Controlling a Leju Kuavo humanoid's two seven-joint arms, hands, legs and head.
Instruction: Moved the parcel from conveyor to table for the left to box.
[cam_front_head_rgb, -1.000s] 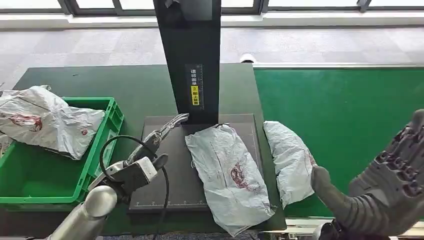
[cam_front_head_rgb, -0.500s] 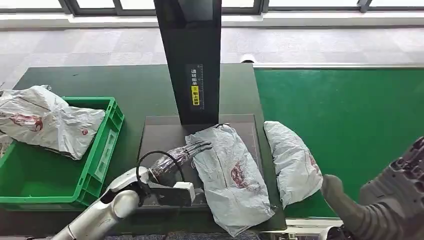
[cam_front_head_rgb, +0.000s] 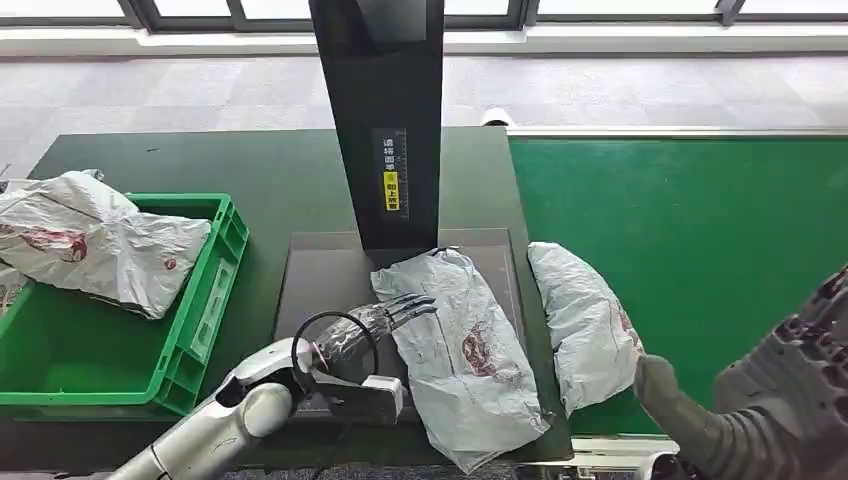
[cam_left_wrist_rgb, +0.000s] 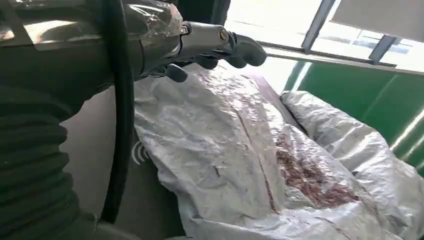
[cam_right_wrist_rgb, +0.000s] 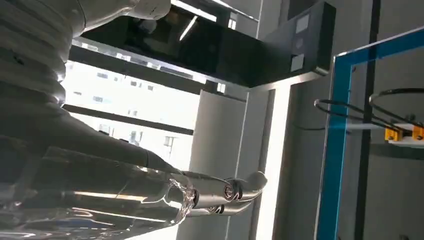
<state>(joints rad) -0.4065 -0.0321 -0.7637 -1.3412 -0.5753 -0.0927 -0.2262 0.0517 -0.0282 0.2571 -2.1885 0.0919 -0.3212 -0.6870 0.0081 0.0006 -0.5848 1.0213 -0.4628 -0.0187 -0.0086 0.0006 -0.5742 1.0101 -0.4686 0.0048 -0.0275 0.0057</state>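
Note:
A grey plastic parcel (cam_front_head_rgb: 465, 355) with a red print lies on the dark scale platform (cam_front_head_rgb: 320, 270) on the table; it appears close up in the left wrist view (cam_left_wrist_rgb: 235, 145). My left hand (cam_front_head_rgb: 375, 320) reaches in from the left, and its stretched fingers (cam_left_wrist_rgb: 215, 45) are at the parcel's left edge, holding nothing. A second grey parcel (cam_front_head_rgb: 585, 325) lies at the near left edge of the green conveyor (cam_front_head_rgb: 700, 220), beside the first (cam_left_wrist_rgb: 360, 150). My right hand (cam_front_head_rgb: 770, 410) is raised at the lower right, thumb out, empty (cam_right_wrist_rgb: 220, 192).
A green crate (cam_front_head_rgb: 200, 300) stands at the left with grey parcels (cam_front_head_rgb: 100, 240) heaped over its far rim. A black upright post (cam_front_head_rgb: 385, 120) rises behind the platform. A black cable loops by my left wrist.
My left hand swung from the platform's left side across to the parcel's left edge. My right hand sank lower at the right. Both parcels stayed put.

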